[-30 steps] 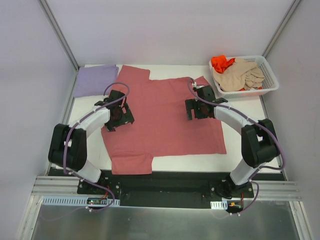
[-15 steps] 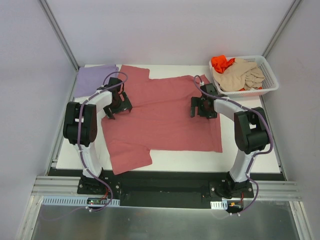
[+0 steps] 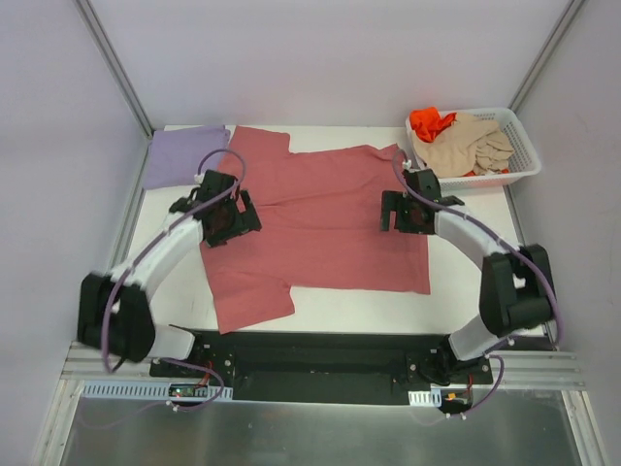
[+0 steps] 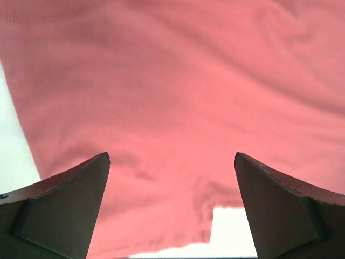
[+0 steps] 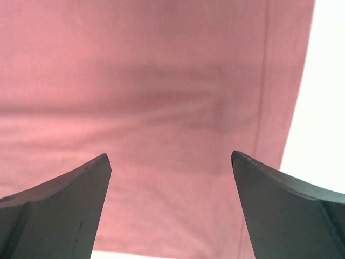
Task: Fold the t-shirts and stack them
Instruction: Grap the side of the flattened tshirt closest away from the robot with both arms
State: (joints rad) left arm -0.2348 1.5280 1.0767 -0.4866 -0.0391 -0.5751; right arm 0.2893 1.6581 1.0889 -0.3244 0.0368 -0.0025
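The dusty rose-red cloth t-shirt (image 3: 320,228) lies unfolded on the desk under the left hand (image 3: 226,219) and right hand (image 3: 404,213), both wide and empty. A folded lavender-purple tee (image 3: 184,155) lies beyond the left hand. Crumpled beige tee (image 3: 466,146) and bright orange tee (image 3: 429,121) sit in the white mesh basket (image 3: 525,148) beyond the right hand.

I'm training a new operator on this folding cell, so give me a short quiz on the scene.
1. True or false: the right gripper has its fingers shut.
2. What lies in the white basket? A) a towel B) a beige t-shirt and an orange t-shirt C) nothing
3. Fill in: the lavender t-shirt lies at the table's far ____ corner.
Key: 1 false; 2 B; 3 left.
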